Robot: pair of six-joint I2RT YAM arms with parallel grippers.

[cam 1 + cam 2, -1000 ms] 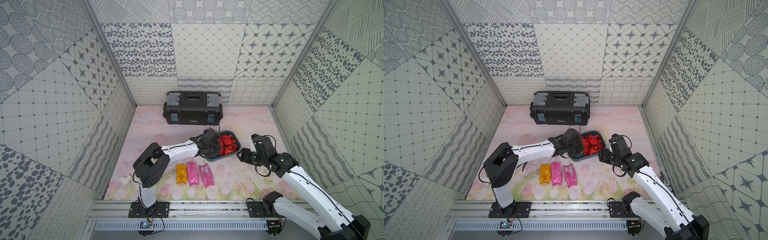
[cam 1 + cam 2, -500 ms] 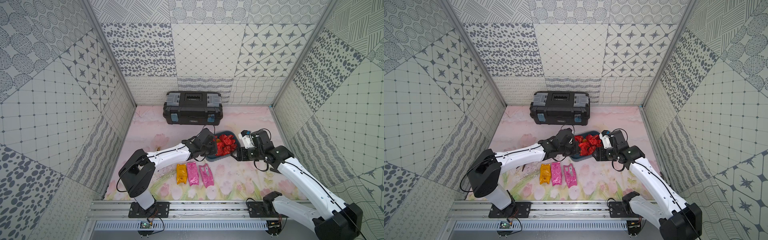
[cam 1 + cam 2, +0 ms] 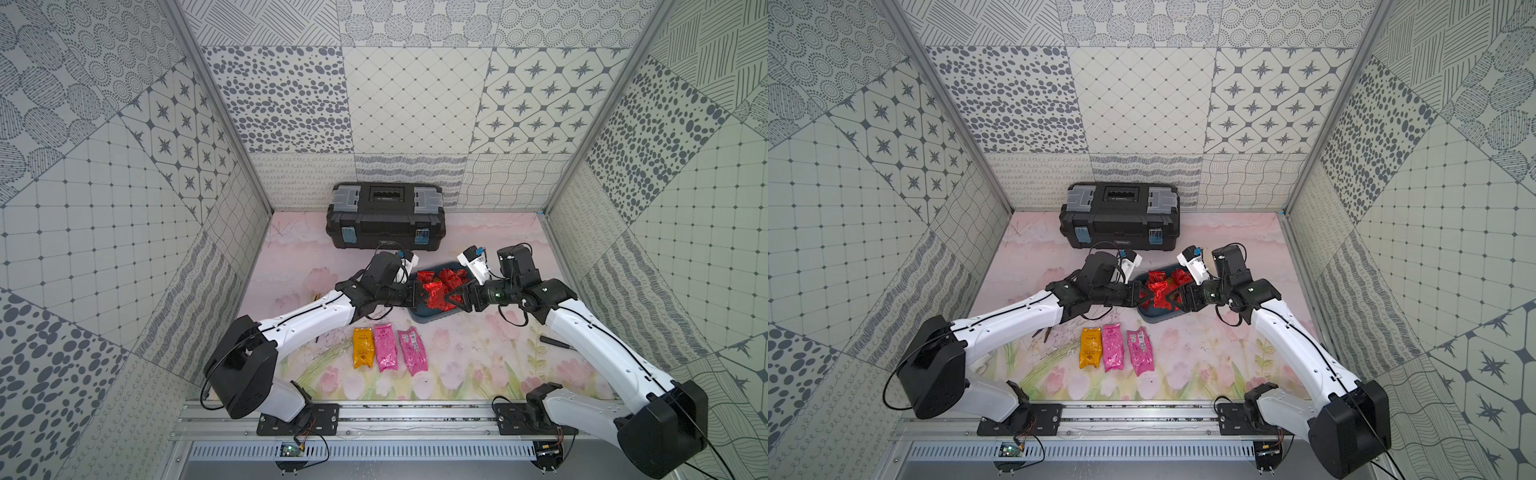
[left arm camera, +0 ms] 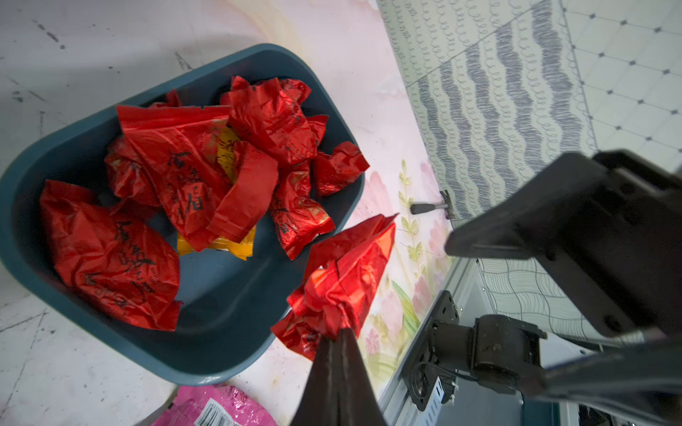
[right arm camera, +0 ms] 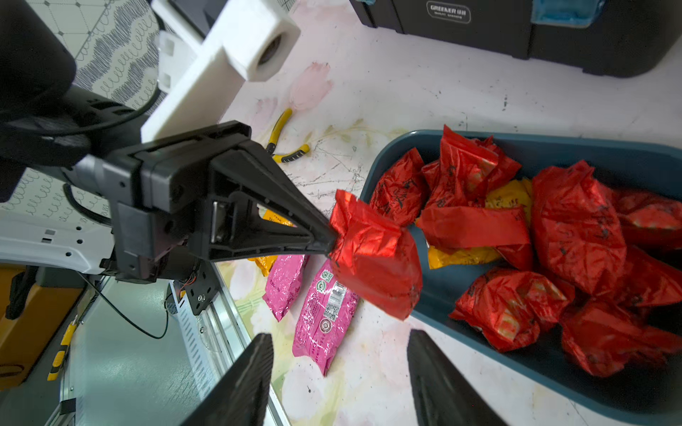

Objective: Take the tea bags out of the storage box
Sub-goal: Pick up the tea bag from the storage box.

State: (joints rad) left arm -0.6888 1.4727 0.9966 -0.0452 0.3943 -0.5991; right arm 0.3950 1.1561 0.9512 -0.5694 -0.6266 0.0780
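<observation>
Since a second ago the right gripper [image 3: 451, 300] had edged in from right beside the storage box [image 3: 432, 319], and the left arm had straightened out. In both top views the two tools now met nearly tip to tip over the box's near end. Left gripper [image 4: 341, 330]: fingers pressed together, pinching one crumpled red tea bag [image 4: 345, 280] by its gathered end. The bag stuck out past the fingertips, clear of the pile, above the box rim at the corner closest to that gripper. Right gripper, seen from its own wrist [image 5: 337, 337]: fingers [image 5: 254, 354] spread wide, nothing between them, bare table showing in the gap. The held bag lay just ahead of them, with no contact seen. The storage box sat under and ahead of the left gripper's tip. It still held the other tea bags [image 4: 110, 254], a loose heap of red foil with one orange-yellow packet [image 4: 221, 245] partly buried beneath. Three long packets lay flat on the table behind and beside the left gripper, toward the rail: one orange packet [image 3: 363, 347] and two pink packets [image 3: 385, 347]. A black toolbox [image 3: 386, 224] stood beyond both grippers, apart from the box. Yellow-handled pliers [image 5: 284, 147] lay on the table under the left arm.
</observation>
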